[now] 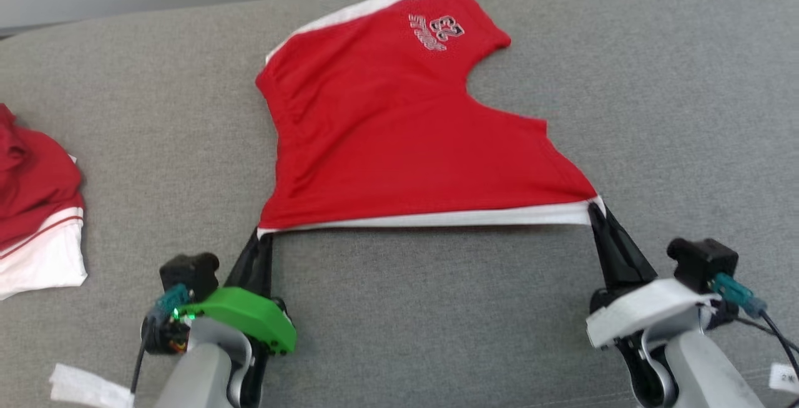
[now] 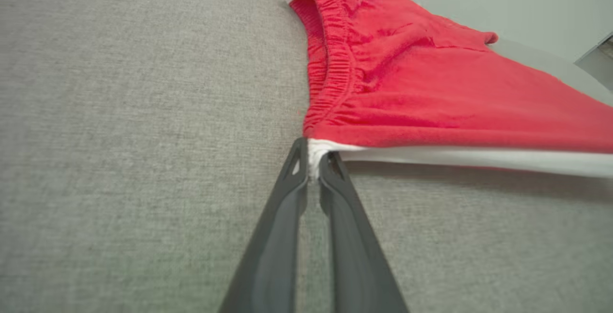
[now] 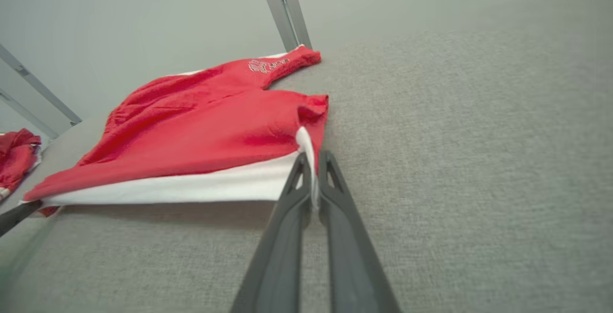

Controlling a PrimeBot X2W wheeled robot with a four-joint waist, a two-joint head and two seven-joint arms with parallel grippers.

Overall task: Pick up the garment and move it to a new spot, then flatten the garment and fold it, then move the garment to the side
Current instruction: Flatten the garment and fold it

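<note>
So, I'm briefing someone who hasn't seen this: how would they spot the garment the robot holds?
On the grey cloth surface, look to the middle, straight before the robot. Red shorts are spread there, their near white edge pinched at its ends by the left claw and right claw. Unlike the crumpled red and white heap at the left edge, they show a printed number.

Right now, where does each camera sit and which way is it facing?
Head view: on the robot's head, looking forward and down at the red shorts with white side stripes spread on the grey fabric surface; left gripper and right gripper rise from the bottom edge.
Left wrist view: on the left wrist, looking along its two dark fingers at the pinched waistband corner.
Right wrist view: on the right wrist, along its fingers at the pinched leg-hem corner.
Shared: both wrist views show the taut white stripe.
</note>
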